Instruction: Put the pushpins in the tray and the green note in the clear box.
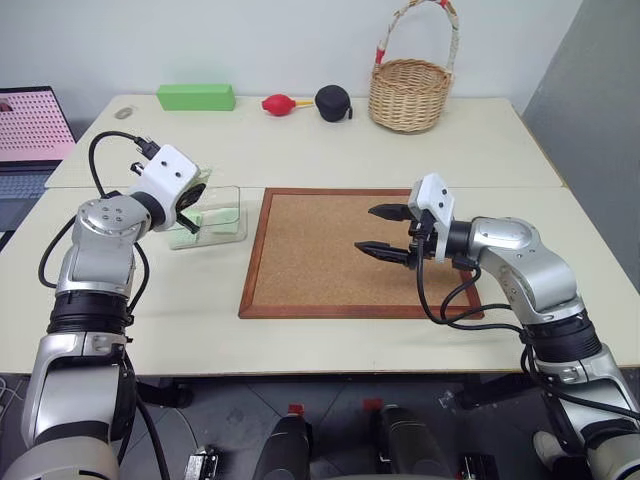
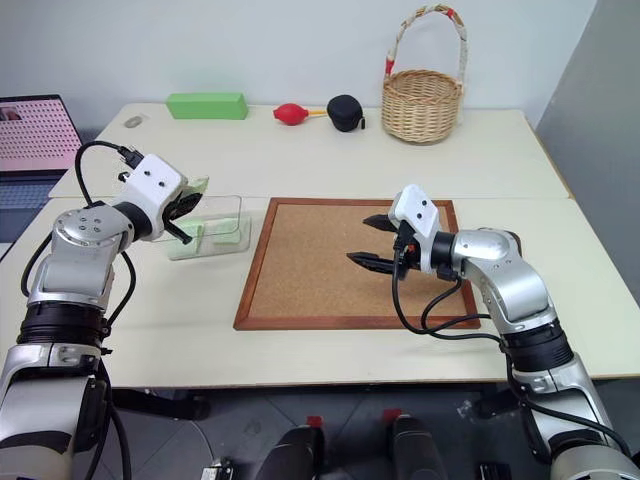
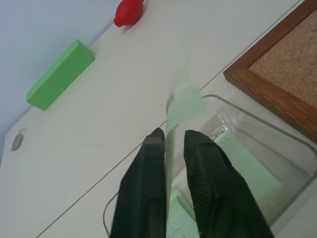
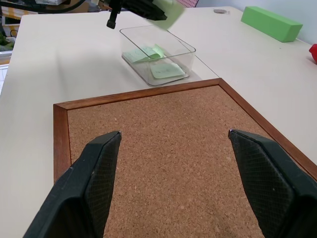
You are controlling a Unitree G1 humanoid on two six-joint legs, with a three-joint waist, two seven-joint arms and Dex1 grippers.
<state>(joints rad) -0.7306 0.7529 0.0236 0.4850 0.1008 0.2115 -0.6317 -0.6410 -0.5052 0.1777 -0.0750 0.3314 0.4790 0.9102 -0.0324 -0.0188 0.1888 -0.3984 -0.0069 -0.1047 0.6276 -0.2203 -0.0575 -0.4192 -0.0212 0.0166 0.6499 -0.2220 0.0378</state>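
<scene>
We have the small pale green paper note standing up between the two black fingers of our left gripper, right over the shallow clear plastic box at the left of the cork board with its brown wooden frame. The fingers are only slightly apart, and we cannot tell whether they still pinch the slip or have let go. It looks feather-light, limp and easily creased, so we judge it best taken by an edge, gently, and dropped low, since it may flutter or cling.

Our right gripper hovers over the board, spread wide and empty.

Counting: one note at the fingers and at least two green slips lying in the box; one box; one board. We can make out no pushpins or tray.
</scene>
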